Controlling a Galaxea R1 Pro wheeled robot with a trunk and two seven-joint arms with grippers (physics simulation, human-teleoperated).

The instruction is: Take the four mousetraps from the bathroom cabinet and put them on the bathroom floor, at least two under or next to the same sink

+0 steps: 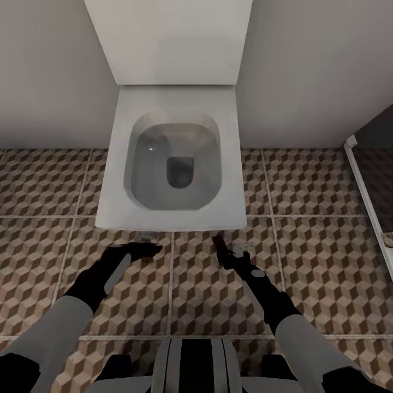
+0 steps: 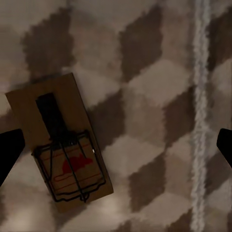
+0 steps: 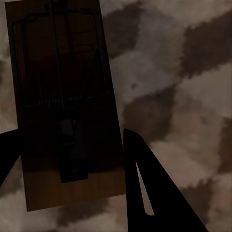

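Wooden mousetrap (image 3: 63,106) shadowed between right claw (image 3: 72,164) fingers, wire details dim.

Bathroom corner, seen from above.
White square toilet (image 1: 174,164) with lid raised against a plain pale grey wall (image 1: 49,71); floor (image 1: 311,185) of large tiles in a brown, beige and white cube pattern with pale grout; a white-framed dark panel (image 1: 376,174) at the right edge; soft, even light, faint shadow under the bowl.
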